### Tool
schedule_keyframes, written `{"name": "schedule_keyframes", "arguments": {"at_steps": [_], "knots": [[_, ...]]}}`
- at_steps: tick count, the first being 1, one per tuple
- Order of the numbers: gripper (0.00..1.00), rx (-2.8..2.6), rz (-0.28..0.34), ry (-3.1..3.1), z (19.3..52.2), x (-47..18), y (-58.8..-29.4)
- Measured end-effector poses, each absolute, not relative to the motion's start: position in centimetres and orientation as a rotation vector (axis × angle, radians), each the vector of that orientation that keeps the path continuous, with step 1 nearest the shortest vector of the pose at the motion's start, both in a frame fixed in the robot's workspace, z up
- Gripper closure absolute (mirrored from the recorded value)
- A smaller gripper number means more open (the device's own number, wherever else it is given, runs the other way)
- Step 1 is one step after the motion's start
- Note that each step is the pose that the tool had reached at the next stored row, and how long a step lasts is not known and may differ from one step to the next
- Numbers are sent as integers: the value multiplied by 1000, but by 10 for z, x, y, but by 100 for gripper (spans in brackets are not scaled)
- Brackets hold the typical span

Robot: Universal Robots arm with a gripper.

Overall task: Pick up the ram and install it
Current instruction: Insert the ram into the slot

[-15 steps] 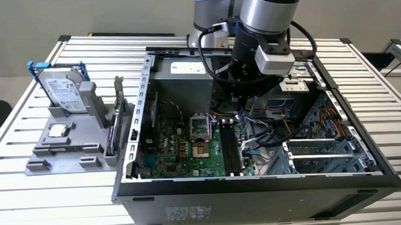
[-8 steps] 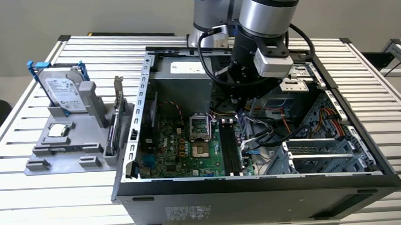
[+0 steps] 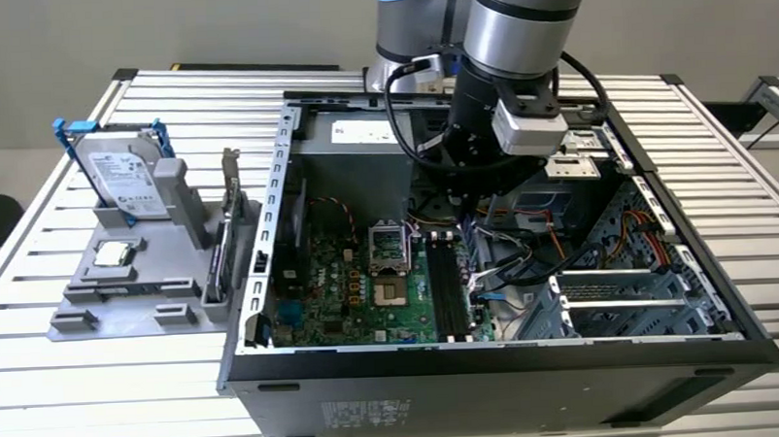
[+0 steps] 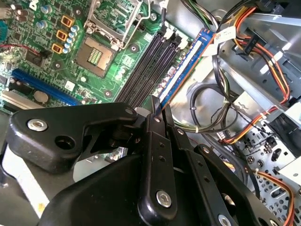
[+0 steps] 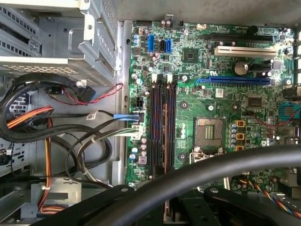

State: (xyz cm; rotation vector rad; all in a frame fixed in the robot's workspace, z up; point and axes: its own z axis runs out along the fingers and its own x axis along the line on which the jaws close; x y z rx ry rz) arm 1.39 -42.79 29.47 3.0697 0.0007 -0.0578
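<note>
The ram [image 4: 188, 61] is a thin blue stick standing on edge along the outermost of the black memory slots [image 4: 146, 66] on the green motherboard. My gripper [image 4: 159, 104] has its two black fingers pressed close together at the stick's near end, shut on it. In the first wrist view the ram [image 5: 164, 136] shows edge-on as a thin brownish line between the slots [image 5: 157, 127]. In the exterior view the gripper [image 3: 463, 216] is lowered inside the open computer case [image 3: 498, 360], at the far end of the slots [image 3: 450, 284]. Whether the stick is fully seated I cannot tell.
The open processor socket [image 4: 96, 54] lies beside the slots. Cable bundles [image 4: 211, 108] and metal drive cages [image 3: 625, 288] crowd the other side. Outside the case, at the exterior view's left, a grey holder [image 3: 132, 286] carries a hard drive [image 3: 123, 174].
</note>
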Motion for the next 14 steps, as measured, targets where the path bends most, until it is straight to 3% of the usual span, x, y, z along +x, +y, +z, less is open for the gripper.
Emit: {"name": "schedule_keyframes", "arguments": {"at_steps": [14], "knots": [[100, 3069, -58, 1, 294, 14, -428]]}}
